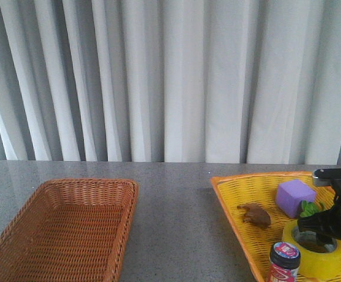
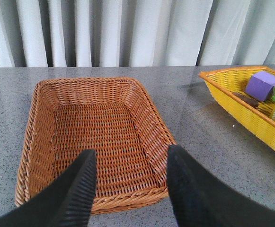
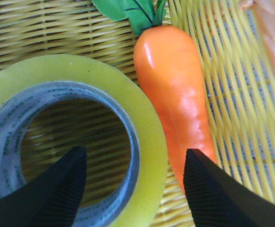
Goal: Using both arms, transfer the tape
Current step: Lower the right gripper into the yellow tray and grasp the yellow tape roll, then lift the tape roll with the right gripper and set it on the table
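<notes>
Right claw poised over the tape in the yellow tray.

The tape lies flat, core hole facing up, in the yellow tray at the table's front right corner, touching a toy carrot. The right claw hangs wide just above it, one finger over the core, the other over the carrot, straddling the roll's wall. The left claw, also wide, waits well apart short of the brown basket; the right arm is much nearer.

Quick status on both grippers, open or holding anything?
Left gripper: open, empty, in front of the brown wicker basket.
Right gripper: open, straddling the wall of the yellow tape roll, not clamped.
</notes>
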